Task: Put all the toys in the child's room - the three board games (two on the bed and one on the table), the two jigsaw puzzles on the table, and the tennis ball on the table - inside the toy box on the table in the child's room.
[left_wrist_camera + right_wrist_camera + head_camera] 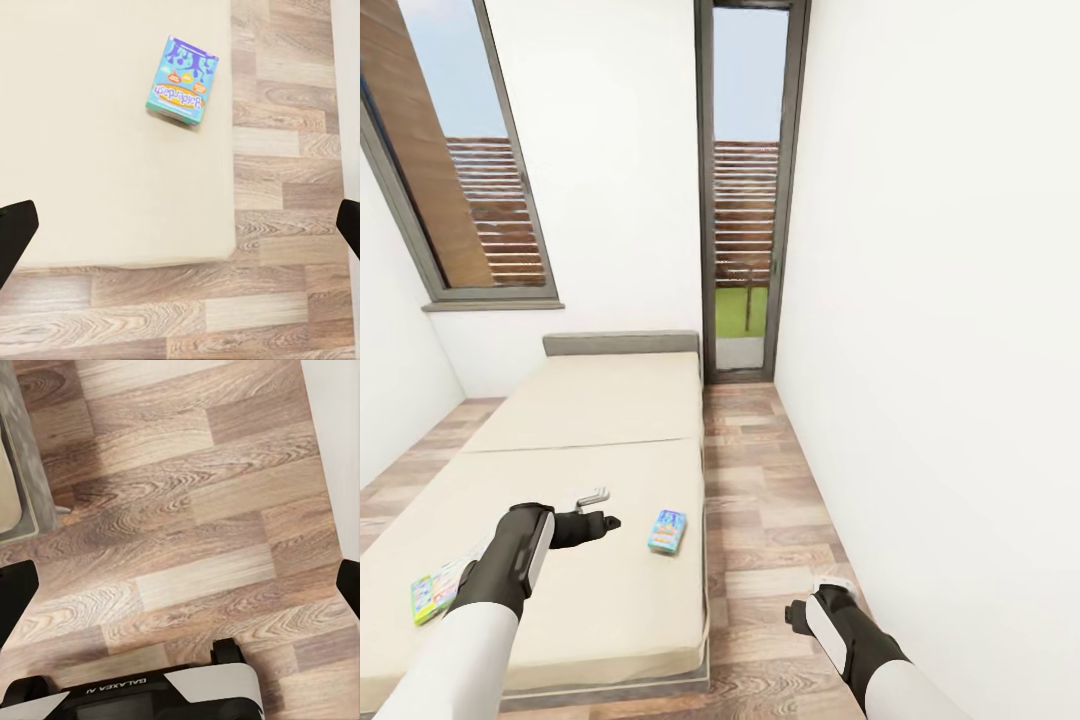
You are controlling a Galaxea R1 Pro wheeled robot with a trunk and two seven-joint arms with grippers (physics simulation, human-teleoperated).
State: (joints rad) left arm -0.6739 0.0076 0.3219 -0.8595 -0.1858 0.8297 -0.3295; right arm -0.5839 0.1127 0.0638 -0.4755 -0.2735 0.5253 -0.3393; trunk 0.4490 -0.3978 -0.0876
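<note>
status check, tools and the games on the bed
Left tool open over the bed, empty. Right tool open above floor. Blue board game near mattress edge, second game partly under left arm. Nothing blocking.

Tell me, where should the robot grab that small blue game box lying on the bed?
Probably across its two long edges, coming down from above. The blue board game lies flat on the bed, near the mattress edge by the floor, so only its rim offers grip. The left gripper hangs open above the bed and looks best placed.
</note>
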